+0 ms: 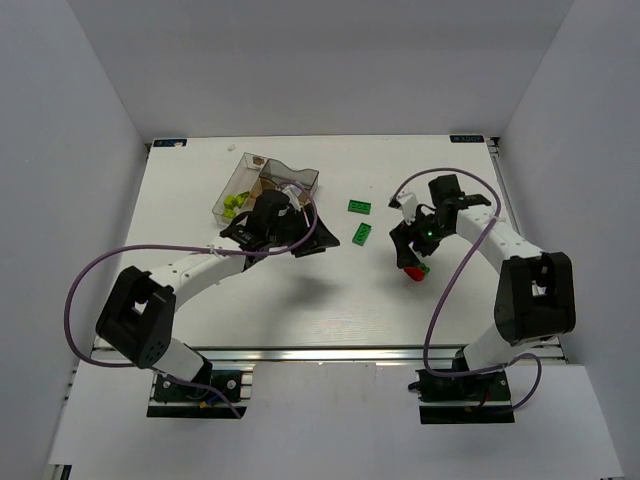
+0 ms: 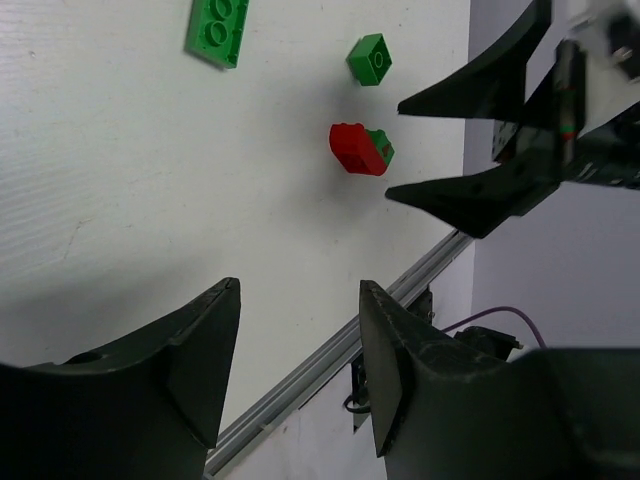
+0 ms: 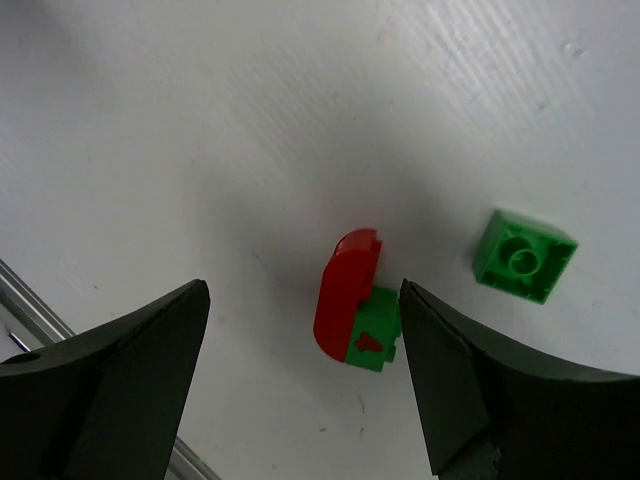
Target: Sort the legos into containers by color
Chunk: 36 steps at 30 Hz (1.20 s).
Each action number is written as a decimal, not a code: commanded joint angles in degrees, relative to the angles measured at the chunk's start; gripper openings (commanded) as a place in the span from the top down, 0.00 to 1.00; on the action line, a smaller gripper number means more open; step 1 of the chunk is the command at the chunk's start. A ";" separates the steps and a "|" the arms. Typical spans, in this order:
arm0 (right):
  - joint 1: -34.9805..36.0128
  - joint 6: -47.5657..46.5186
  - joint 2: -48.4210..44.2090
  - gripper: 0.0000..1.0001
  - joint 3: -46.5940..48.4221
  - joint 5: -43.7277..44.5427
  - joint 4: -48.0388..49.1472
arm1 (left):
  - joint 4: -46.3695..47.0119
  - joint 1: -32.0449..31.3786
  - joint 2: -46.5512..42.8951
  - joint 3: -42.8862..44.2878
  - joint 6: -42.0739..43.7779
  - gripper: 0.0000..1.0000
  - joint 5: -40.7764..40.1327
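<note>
Right claw [image 3: 303, 295] released above red-green lego [image 3: 348, 295], green lego [image 3: 525, 257] near; left claw [image 2: 300, 295] released beside tray [image 1: 300, 178] rim.

Left tool [image 2: 298, 300] sits toward nine o'clock, jaws parted and empty; right tool [image 3: 303, 295] toward three o'clock, jaws spread wide.

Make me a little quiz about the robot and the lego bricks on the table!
1. True or false: the red brick has a green piece stuck to it.
2. Which colour of bricks shows in the tray? A) light blue B) yellow-green C) red
3. Fill in: the right tool hangs over the red brick with its fingers ____.
Key: 1 true; 2 B, the yellow-green bricks; 3 open.
</note>
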 commanded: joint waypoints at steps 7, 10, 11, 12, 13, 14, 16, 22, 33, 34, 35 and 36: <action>2.24 -3.33 0.12 0.26 -3.62 9.77 2.52 | 0.14 -1.99 -6.41 -3.45 -0.87 0.35 -2.82; 2.95 -3.76 0.91 0.27 -5.37 11.52 4.80 | 0.22 -1.99 -8.52 -5.21 -1.92 0.35 -4.05; 3.12 -3.77 1.61 0.27 -5.55 11.61 5.24 | 0.31 -1.99 -9.13 -6.26 -2.18 0.35 -4.66; 3.21 -3.77 2.05 0.28 -5.64 11.53 5.42 | 0.49 -1.99 -9.92 -6.62 -2.62 0.34 -4.93; 3.39 -3.85 2.49 0.29 -5.56 11.44 5.77 | 0.32 -2.51 -10.36 -6.97 -2.71 0.35 -5.11; 3.47 -3.85 2.93 0.30 -5.47 11.26 6.04 | 0.14 -2.52 -10.80 -7.49 -2.89 0.34 -5.37; 4.09 -3.77 3.02 0.30 -5.38 11.35 7.09 | -0.12 -2.52 -11.86 -8.02 -3.07 0.35 -5.81; 5.67 -3.68 5.83 0.37 -4.68 12.75 7.71 | -1.36 -2.52 -13.53 -9.34 -3.24 0.34 -6.78; 6.90 -6.58 5.74 0.73 -6.61 15.83 7.00 | -1.01 -2.52 -18.71 -12.77 -4.91 0.32 -9.06; 6.99 -6.67 5.66 0.80 -6.44 15.92 6.66 | -1.09 -2.52 -18.89 -12.86 -5.00 0.32 -9.15; 6.90 -6.67 5.74 0.85 -6.00 15.75 6.31 | -0.92 -2.52 -18.98 -13.03 -5.00 0.32 -9.33; 6.90 -6.67 5.75 0.94 -5.56 15.40 5.69 | -0.74 -2.52 -19.42 -13.12 -5.00 0.32 -9.33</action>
